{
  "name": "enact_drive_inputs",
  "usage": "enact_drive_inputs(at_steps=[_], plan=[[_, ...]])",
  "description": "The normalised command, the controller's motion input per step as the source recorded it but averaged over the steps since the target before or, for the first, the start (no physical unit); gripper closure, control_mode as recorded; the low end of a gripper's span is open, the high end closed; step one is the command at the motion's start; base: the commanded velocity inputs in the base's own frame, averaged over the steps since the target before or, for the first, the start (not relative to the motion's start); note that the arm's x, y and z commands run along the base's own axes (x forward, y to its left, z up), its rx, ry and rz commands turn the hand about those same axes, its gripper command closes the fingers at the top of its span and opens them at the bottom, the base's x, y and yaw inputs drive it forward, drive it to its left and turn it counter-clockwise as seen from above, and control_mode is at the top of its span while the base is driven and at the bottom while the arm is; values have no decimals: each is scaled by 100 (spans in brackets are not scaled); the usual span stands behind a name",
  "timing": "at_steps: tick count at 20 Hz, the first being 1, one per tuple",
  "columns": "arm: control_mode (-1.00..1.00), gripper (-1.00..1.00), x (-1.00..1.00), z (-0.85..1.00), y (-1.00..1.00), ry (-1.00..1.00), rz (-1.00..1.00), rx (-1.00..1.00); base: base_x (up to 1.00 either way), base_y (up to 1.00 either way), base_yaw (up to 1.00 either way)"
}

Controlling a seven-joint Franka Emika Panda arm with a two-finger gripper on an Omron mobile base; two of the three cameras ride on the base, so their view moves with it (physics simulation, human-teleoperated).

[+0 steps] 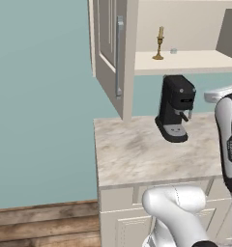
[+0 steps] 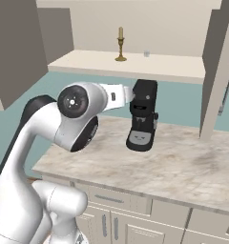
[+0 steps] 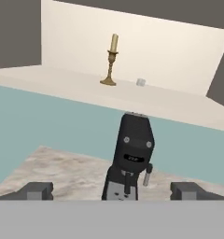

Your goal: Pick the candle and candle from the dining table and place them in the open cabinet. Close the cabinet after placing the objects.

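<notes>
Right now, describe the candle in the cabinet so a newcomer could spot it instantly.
Find the open wall cabinet above the marble counter. On its cream shelf, above the black coffee machine, stands the candle: a pale-yellow stub in a slim brass candlestick. Its only neighbour on the shelf is a tiny pale object, far shorter.

Both base views look forward and down from behind the arm, left and right, sharing the tabletop (image 1: 137, 149), coffee machine (image 1: 175, 115) and shelf (image 1: 185, 61). The hand view faces the machine closer, tilted somewhat down, shelf above it, jaws spread wide at its bottom.
</notes>
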Motion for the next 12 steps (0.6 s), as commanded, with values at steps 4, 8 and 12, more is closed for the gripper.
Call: enact_drive_inputs(at_steps=[4,8,12], plan=[[-100,-100,-36,-28,29,0,0,-1,0,0,0],[-100,-100,-5,-4,21,2,0,-2,0,0,0],[-100,-100,-8,0,1,-3,0,-1,0,0,0]])
